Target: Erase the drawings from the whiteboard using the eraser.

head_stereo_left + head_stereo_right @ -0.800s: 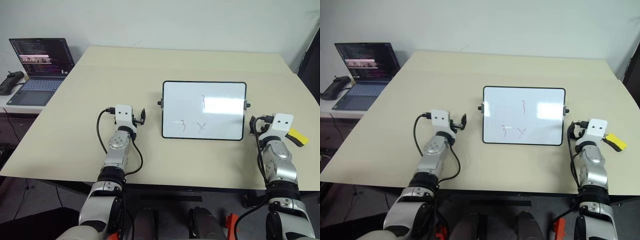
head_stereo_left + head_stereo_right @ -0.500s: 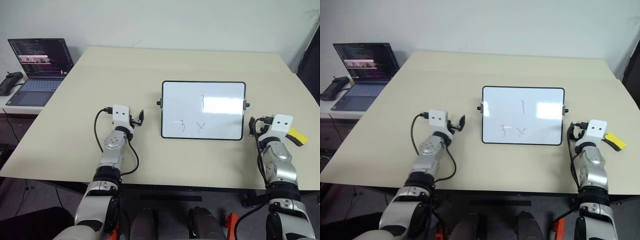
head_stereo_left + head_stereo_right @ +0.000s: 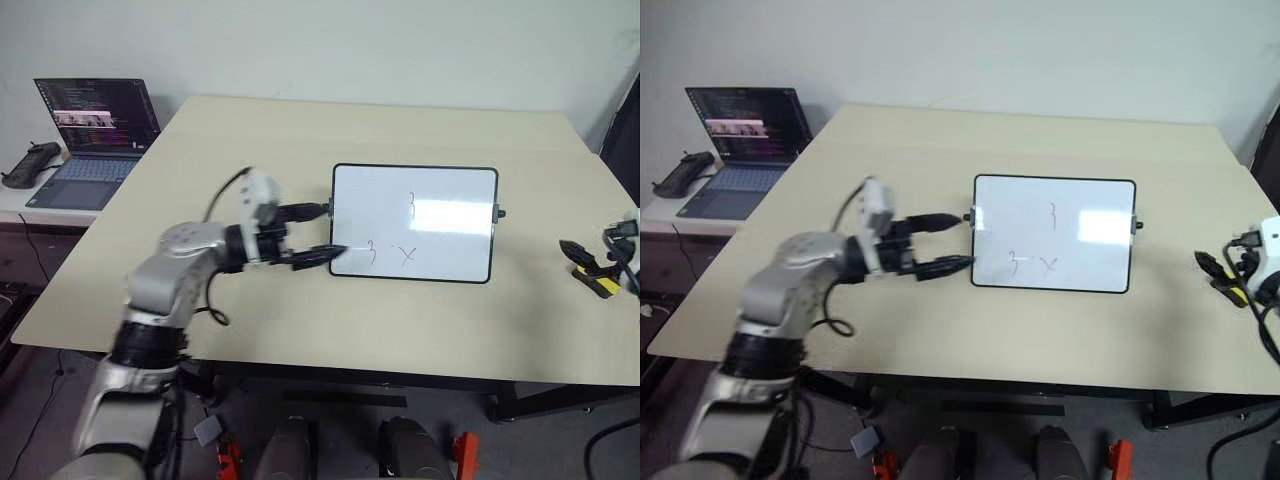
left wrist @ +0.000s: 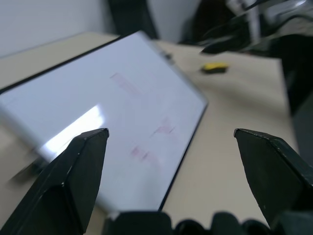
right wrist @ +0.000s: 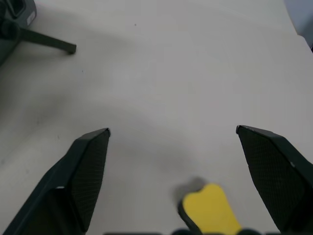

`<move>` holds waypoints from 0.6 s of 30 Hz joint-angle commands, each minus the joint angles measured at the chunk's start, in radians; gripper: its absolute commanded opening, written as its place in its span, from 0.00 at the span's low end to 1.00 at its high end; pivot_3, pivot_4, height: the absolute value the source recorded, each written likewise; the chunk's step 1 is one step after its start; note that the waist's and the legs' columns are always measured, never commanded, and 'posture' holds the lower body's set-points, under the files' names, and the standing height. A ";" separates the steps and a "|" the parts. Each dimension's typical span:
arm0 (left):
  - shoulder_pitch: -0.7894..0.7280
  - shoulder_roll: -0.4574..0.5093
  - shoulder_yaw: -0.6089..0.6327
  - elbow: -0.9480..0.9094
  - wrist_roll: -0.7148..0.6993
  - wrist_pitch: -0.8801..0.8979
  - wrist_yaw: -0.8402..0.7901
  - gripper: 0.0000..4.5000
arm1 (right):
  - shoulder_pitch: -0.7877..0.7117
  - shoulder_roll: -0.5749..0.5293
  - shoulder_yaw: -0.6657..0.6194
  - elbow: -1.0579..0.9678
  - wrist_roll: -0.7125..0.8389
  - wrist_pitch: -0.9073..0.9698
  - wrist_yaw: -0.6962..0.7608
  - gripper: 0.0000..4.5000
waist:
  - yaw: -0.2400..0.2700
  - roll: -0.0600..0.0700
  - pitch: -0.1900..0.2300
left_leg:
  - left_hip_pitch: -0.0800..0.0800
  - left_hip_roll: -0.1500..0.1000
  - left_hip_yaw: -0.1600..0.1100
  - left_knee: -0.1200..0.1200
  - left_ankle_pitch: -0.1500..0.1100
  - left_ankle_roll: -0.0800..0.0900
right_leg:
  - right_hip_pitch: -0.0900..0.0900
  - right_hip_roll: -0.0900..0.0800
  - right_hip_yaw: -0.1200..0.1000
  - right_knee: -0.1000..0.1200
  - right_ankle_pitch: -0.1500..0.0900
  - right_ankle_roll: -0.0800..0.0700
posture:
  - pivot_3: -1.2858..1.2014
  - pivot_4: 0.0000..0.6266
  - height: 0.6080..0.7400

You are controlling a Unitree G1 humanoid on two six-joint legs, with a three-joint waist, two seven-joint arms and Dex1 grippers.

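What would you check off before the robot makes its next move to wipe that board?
1. Right claw open wide enough to take the eraser: ok, its two fingers stand far apart with the yellow block between them.
2. Eraser held: not ok, it lies on the table, not gripped.
3. Left claw open and carrying nothing: ok.
4. Left claw placed to steady the whiteboard: cannot tell whether the fingertips at its left edge touch the frame.
5. Drawings to erase: not ok, the marks are on the board, unwiped.
6. Board lying flat on the table: ok.
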 commanded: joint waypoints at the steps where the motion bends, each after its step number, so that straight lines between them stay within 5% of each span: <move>1: -0.033 -0.062 -0.047 0.036 0.032 -0.027 -0.003 1.00 | -0.102 -0.042 0.050 0.185 -0.044 -0.058 0.127 0.99 | -0.015 0.000 0.000 | 0.001 0.000 0.001 -0.001 0.000 0.000 | 0.000 0.000 0.001 0.001 0.000 0.000 | 0.52 0.24 1.00; 8: -0.055 -0.149 -0.062 0.020 0.021 0.000 -0.010 1.00 | -0.269 -0.067 0.147 0.462 -0.150 -0.176 0.260 0.99 | -0.037 0.001 0.001 | 0.005 0.003 0.005 -0.006 0.000 0.000 | -0.002 0.002 0.003 0.003 0.001 0.000 | 0.52 0.24 1.00; 18: -0.036 -0.143 -0.061 -0.057 0.004 0.066 -0.019 1.00 | -0.393 -0.043 0.203 0.635 -0.252 -0.200 0.221 0.99 | -0.026 0.001 0.001 | 0.005 0.000 0.004 -0.005 -0.001 -0.001 | -0.001 0.001 0.004 0.003 0.001 0.001 | 0.52 0.24 1.00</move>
